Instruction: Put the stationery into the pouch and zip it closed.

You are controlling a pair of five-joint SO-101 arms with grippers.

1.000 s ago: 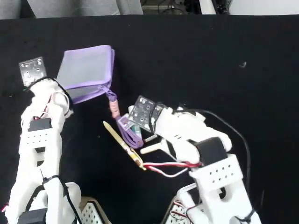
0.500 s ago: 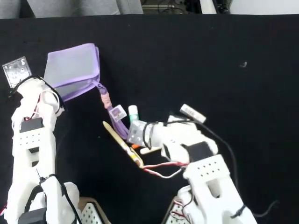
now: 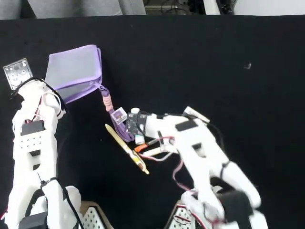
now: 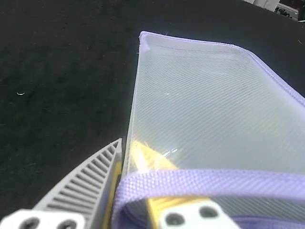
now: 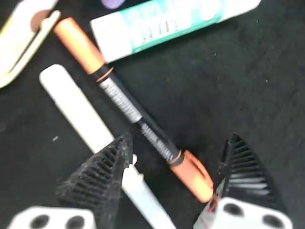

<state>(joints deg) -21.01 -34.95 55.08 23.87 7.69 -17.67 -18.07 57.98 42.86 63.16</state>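
Two arms at the surface [image 3: 214, 57]: left fingers [image 4: 90, 191] clamp the pouch [image 3: 75, 71] edge, upper left of the high view; right fingers [image 5: 102, 171], spread wide, hang over the marker [image 5: 128, 107] among pens [image 3: 126, 148] at centre.

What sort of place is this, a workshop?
Probably a robotics lab bench: a white left arm and right arm at a black table, with a purple pouch and loose pens.
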